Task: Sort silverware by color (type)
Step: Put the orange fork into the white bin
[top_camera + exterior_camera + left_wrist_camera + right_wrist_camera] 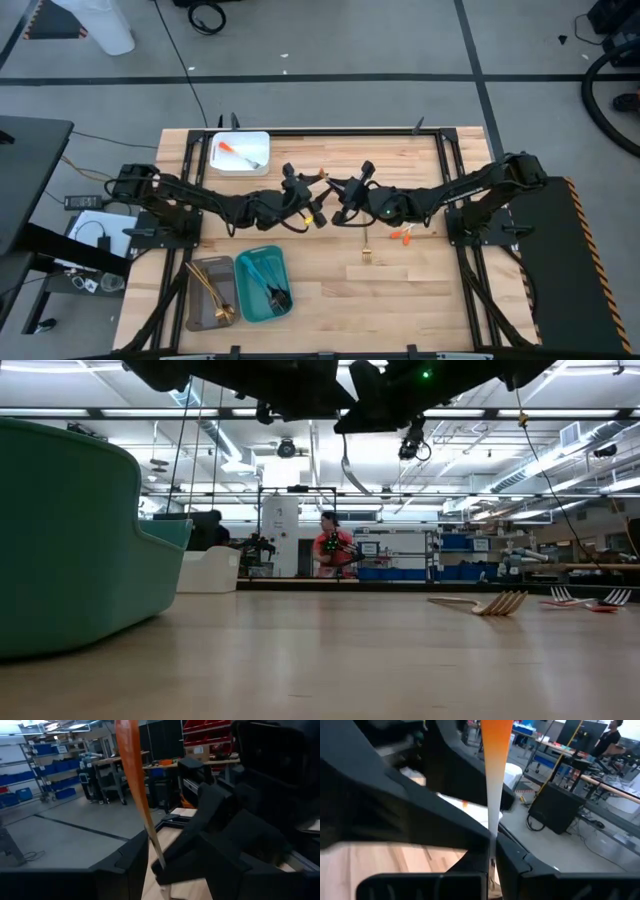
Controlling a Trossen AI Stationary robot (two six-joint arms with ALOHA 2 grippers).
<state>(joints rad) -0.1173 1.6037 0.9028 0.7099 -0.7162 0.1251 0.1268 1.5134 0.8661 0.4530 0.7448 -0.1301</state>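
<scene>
Above the middle of the table my two grippers meet, both level. My right gripper (338,206) is shut on an orange piece of silverware (495,765), which stands up from its fingers. My left gripper (306,208) faces it from the table's left and is open, with one finger (122,865) on each side of the same piece (134,775). On the table lie a gold fork (368,255) and two orange pieces (403,236). My right gripper pinches the orange piece at its slim pale part (493,827) between its two fingers. The fingers come level from the table's right and lie across the piece. It stands roughly upright, wide orange end up, clear of the table. My left gripper's finger (200,865) is right beside the piece's middle; whether it touches, I cannot tell.
A white tray (262,140) at the far left holds one orange piece. At the near left, a grey tray (192,300) holds gold pieces and a teal tray (244,300) holds teal and dark ones. Bare wood lies at the near right.
</scene>
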